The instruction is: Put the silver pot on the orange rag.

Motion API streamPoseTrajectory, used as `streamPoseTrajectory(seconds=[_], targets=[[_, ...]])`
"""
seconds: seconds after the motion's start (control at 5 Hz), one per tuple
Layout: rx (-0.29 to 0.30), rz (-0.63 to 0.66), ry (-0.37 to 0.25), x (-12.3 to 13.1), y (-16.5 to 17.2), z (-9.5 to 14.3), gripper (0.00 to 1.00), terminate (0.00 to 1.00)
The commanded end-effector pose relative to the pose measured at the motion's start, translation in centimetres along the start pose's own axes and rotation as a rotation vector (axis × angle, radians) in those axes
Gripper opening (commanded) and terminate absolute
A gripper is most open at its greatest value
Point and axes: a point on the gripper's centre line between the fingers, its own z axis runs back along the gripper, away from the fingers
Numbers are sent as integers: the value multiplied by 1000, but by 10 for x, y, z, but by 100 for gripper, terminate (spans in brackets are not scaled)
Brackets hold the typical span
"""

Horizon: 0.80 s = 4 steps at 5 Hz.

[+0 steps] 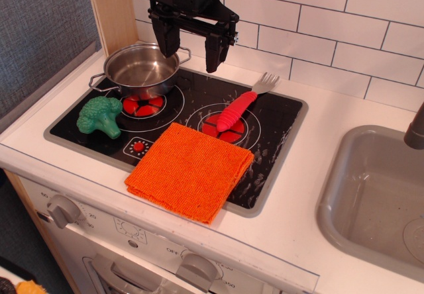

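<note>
Hovering above the back of the stove (278,155), the gripper (191,48) is hanging with its fingers spread wide, holding nothing. The silver pot (141,69) is sitting on the rear left burner, just behind the broccoli (101,116). The orange rag (191,169) is lying flat at the front edge, near the red-handled fork (242,106).
</note>
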Motion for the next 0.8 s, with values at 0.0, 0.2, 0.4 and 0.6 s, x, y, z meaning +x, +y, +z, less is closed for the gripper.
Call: streamPoseTrajectory(seconds=[0.0,0.2,0.4,0.6], targets=[[0,0,0,0,0,0,100,0],[-10,19,-15,6,24,3,100,0],[15,47,-22,18,49,-3,100,0],[32,72,21,18,70,-24,100,0]])
